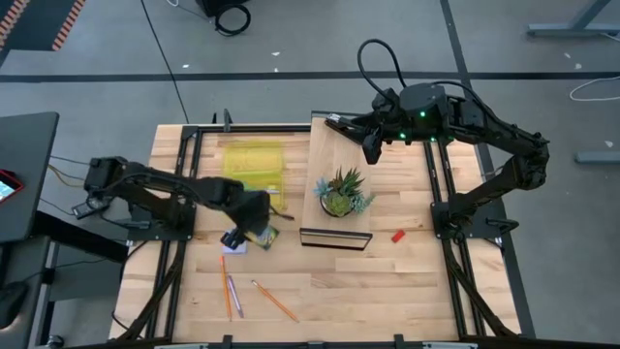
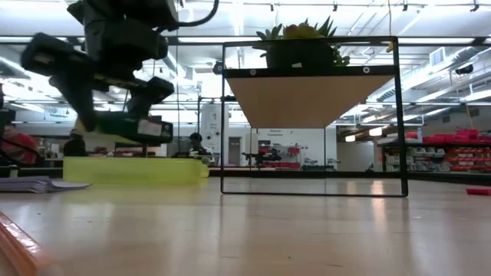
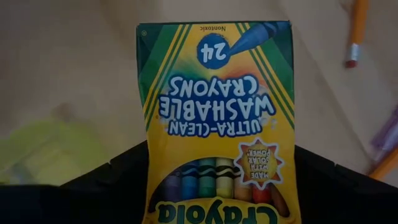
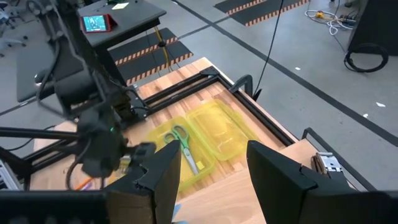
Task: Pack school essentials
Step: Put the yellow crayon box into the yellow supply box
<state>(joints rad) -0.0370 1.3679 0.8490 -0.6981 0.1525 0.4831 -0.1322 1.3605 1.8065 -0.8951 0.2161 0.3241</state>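
Observation:
My left gripper (image 1: 254, 221) is shut on the yellow-and-green crayon box (image 3: 214, 118), seen above the table in the low view (image 2: 126, 126). The pale blue pad (image 1: 232, 242) lies flat just beside it. Orange and pink pencils (image 1: 229, 287) and another orange pencil (image 1: 276, 301) lie toward the near edge. The tiny red block (image 1: 397, 236) sits on the table's right side. My right gripper (image 4: 208, 168) hangs open over the far part of the table (image 1: 371, 145), touching nothing. My left gripper pinches the crayon box between its two fingers at the end bearing the brand name (image 3: 214, 193); one dark finger (image 3: 112, 183) shows on each side of the box. It comes slanting down from above. The box is lifted clear of the table, about level (image 2: 126, 126).
A translucent yellow case (image 1: 254, 165) lies open at the far left, with scissors in it (image 4: 182, 142). A green spiky potted plant (image 1: 341, 194) stands on a wooden shelf in a black frame (image 1: 335, 237) mid-table. Black rails (image 1: 184, 174) run along both table sides.

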